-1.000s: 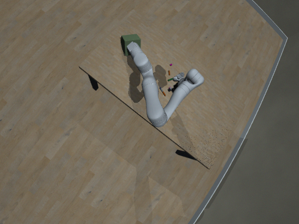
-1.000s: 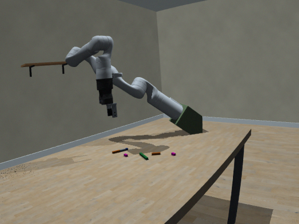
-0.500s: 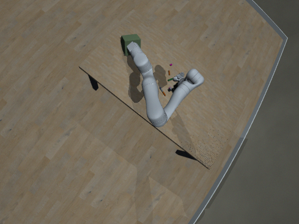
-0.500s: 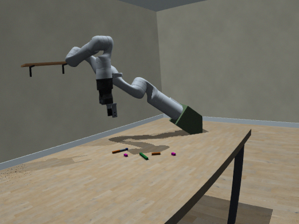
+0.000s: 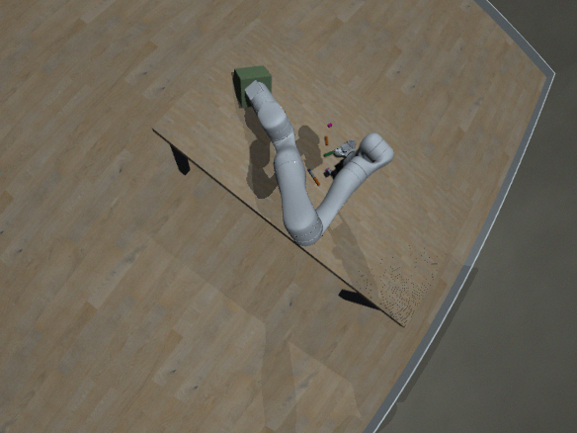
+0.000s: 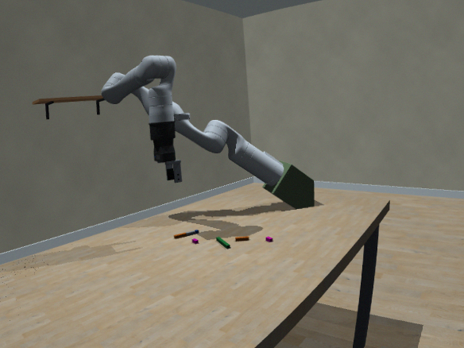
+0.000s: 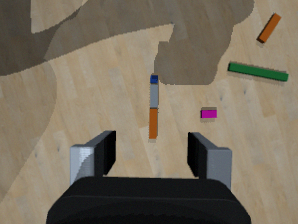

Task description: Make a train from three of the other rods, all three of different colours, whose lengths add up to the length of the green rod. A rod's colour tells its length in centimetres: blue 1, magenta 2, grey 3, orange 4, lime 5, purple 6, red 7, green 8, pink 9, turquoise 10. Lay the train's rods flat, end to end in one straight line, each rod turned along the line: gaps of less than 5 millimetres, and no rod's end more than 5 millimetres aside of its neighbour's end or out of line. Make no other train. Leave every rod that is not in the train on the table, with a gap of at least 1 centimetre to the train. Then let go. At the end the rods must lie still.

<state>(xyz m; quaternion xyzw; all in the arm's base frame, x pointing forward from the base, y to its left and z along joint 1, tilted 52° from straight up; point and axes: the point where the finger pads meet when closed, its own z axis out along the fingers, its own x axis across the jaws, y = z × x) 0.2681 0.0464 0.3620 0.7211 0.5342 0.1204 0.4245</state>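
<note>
Nothing in any view carries a brand, label or legible writing; the rods, the arm and its mount are all unmarked.

In the wrist view, nearest the camera, the gripper (image 7: 152, 150) hangs high above the table (image 6: 338, 222) with its two fingers spread wide and nothing between them. Straight past the gap lies a three-rod line: an orange rod (image 7: 153, 123), then a grey rod (image 7: 154, 95), then a small blue rod (image 7: 154, 79) at the far tip, laid end to end with no gap I can make out. A magenta rod (image 7: 209, 113) lies apart to the right of the orange one. Farther on, the green rod (image 7: 258, 72) lies crosswise, well apart from the line, and a second orange rod (image 7: 269, 28) sits tilted beyond it near the frame's upper right corner.

In the exterior view a second magenta rod (image 6: 268, 238) lies past that orange piece, toward the green arm base (image 6: 295, 187). All rods sit near the middle of the table, far from its dark front edge, with broad bare wood on every side.
</note>
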